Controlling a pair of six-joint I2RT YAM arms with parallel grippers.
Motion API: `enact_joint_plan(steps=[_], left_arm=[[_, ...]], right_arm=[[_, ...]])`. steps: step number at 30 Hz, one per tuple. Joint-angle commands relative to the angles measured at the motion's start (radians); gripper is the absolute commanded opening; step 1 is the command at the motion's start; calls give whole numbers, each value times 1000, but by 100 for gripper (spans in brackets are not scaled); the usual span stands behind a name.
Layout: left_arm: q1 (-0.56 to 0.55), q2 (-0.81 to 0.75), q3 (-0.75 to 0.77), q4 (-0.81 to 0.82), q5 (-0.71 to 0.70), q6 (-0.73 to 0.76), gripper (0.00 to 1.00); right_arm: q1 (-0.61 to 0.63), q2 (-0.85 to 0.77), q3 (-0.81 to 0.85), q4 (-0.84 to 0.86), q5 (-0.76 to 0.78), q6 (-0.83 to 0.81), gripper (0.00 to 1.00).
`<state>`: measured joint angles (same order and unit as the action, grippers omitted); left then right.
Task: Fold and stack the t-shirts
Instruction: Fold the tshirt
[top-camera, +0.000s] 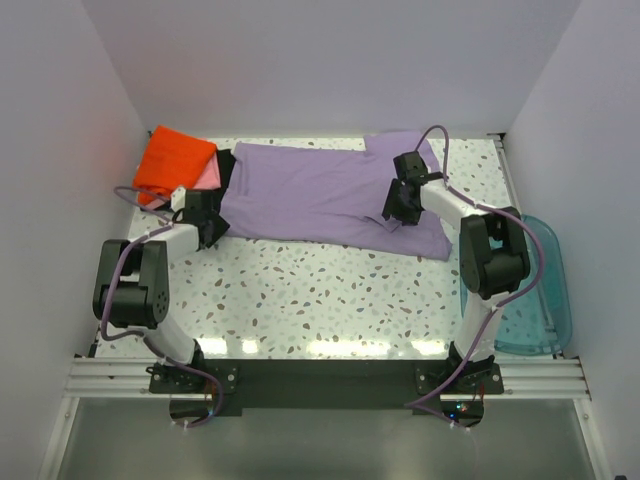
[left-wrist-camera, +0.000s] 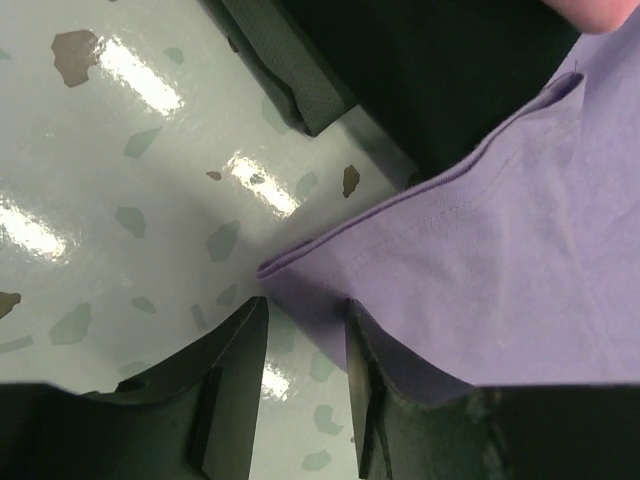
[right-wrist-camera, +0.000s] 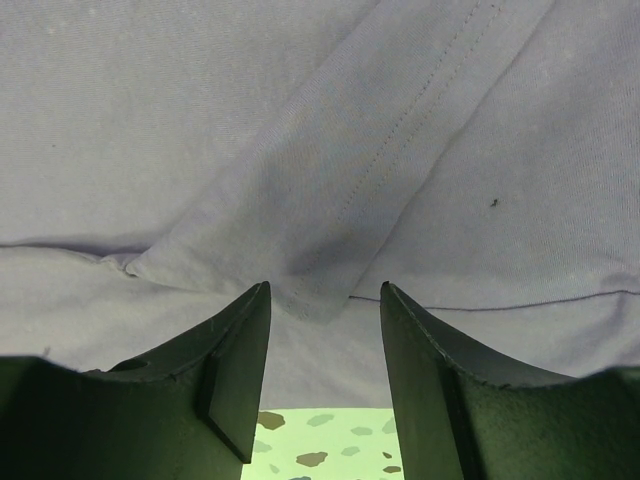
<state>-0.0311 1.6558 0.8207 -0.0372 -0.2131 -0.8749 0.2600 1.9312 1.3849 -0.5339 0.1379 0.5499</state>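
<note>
A large lavender-purple t-shirt (top-camera: 320, 190) lies spread flat across the back of the table. At the back left an orange folded shirt (top-camera: 172, 160) lies on a pink one (top-camera: 208, 177) and a black one (top-camera: 228, 166). My left gripper (top-camera: 212, 226) is open at the purple shirt's near-left corner (left-wrist-camera: 290, 262), which lies between its fingertips; the black shirt (left-wrist-camera: 450, 70) shows behind. My right gripper (top-camera: 396, 212) is open over the shirt's right part, its fingers either side of a hemmed fold corner (right-wrist-camera: 320, 300).
A translucent teal bin (top-camera: 540, 290) stands off the table's right edge. White walls close in the left, back and right. The speckled tabletop (top-camera: 330, 290) stretches in front of the shirt.
</note>
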Motion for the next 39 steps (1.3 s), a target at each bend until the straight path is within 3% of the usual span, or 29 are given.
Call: enact_joint_plan(steps=[1,6,16,21,33,36,39], left_arm=[[5,19,32,-1,-31,-22,40],[3,45,55,-36,-55,-32,33],[5,67,92,-66,-69,-22,0],[2,70,101,-70,-66,-19,0],[-1,55,98,-82,-78,-4,0],[-1,56,98,-82,-80,-1,0],[0,58,100,-82,-80,1,0]], right_arm=[[-2,8,-7,38,-3,4,51],[-2,11,-9,43,-7,5,51],[-2,9,-33,57,0,13,50],[-2,32,-40,75,-15,21,47],[-2,41,16,60,-9,35,8],[-2,49,32,46,-11,30,0],[-2,55,51,32,-12,22,0]])
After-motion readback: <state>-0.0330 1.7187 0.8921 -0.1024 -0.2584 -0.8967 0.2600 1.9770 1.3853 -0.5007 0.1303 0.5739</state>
